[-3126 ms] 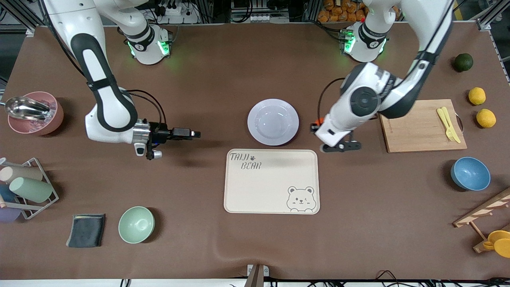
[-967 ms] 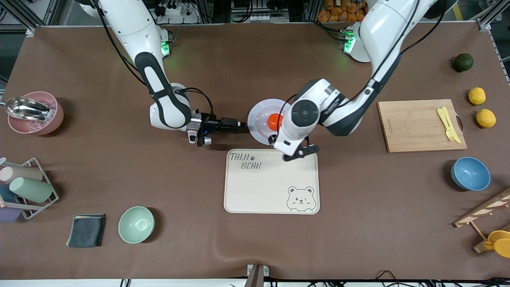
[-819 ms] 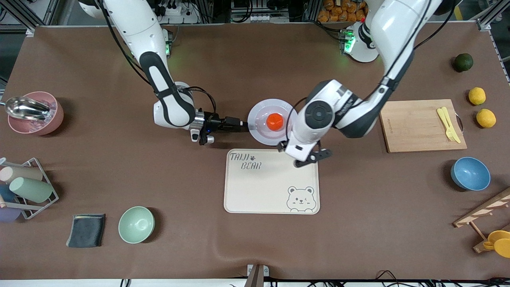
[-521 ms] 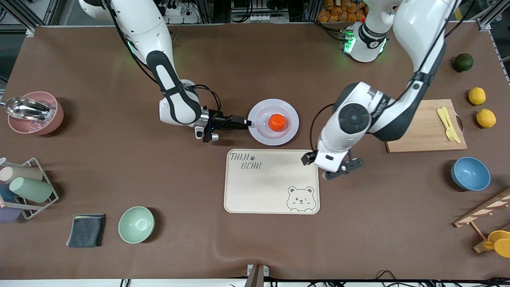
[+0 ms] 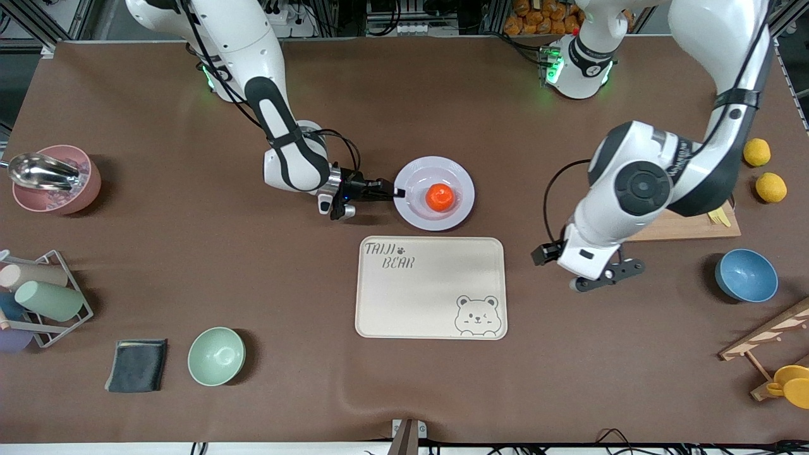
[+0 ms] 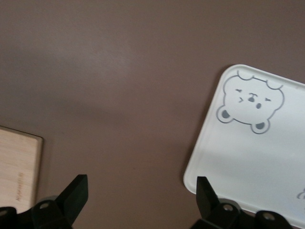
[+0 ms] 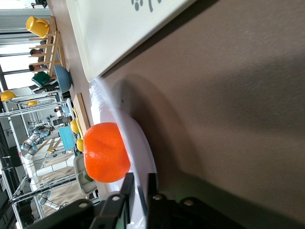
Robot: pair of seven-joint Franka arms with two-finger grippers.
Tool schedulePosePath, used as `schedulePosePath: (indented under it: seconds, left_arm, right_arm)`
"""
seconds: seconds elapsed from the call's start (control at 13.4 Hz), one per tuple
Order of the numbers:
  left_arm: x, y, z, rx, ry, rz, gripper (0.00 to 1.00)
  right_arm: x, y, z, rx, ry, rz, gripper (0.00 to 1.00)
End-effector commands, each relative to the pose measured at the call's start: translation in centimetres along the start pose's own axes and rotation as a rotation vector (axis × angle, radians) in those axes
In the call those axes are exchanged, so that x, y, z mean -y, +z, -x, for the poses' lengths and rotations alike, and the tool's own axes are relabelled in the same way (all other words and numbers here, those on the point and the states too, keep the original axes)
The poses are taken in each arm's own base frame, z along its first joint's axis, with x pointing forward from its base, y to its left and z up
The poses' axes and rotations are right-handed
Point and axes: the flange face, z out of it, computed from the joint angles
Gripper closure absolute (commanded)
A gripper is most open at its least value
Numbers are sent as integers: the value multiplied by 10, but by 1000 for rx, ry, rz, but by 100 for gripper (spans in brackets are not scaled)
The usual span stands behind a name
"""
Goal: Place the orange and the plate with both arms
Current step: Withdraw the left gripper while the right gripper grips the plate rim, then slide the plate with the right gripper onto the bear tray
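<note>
The right gripper (image 5: 393,191) is low at the rim of the plate (image 5: 460,179), on the side toward the right arm's end of the surface. It's crept in over the last few seconds from well out over bare brown surface, and the right wrist view shows its jaws pinching that rim (image 7: 143,157) now. So the plate grab looks done, or close to it.

The orange (image 5: 439,196) sits in the plate's well, dead centre. Three seconds back the plate was empty, so the drop-off has happened.

Just nearer the camera than the plate is the cream bear tray (image 5: 379,316), bare so far.

The left gripper (image 5: 600,278) has pulled away from the plate and hangs over open surface between the tray and the blue bowl (image 5: 746,275), jaws spread with nothing in them. Its part looks finished; I'd guess moving the loaded plate is what's left.
</note>
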Motion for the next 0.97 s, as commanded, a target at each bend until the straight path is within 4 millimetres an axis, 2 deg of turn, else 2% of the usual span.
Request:
schedulePosePath:
  seconds: [0.0, 0.45, 0.6, 0.74, 0.89]
  left_arm:
    - [39, -19, -12, -4, 42, -21, 0]
    - [59, -43, -11, -5, 130, -47, 0]
    - [79, -70, -9, -7, 159, -10, 0]
    - [109, -97, -4, 16, 208, 6, 0]
    - [121, -112, 8, 51, 272, -9, 0]
  right_arm:
    - [2, 4, 0, -28, -4, -7, 100]
    - [32, 3, 0, -121, 77, -123, 100]
    - [40, 8, 4, -144, 110, -162, 100]
    - [49, 7, 3, -154, 113, -182, 100]
    - [56, 2, -4, -171, 131, -202, 100]
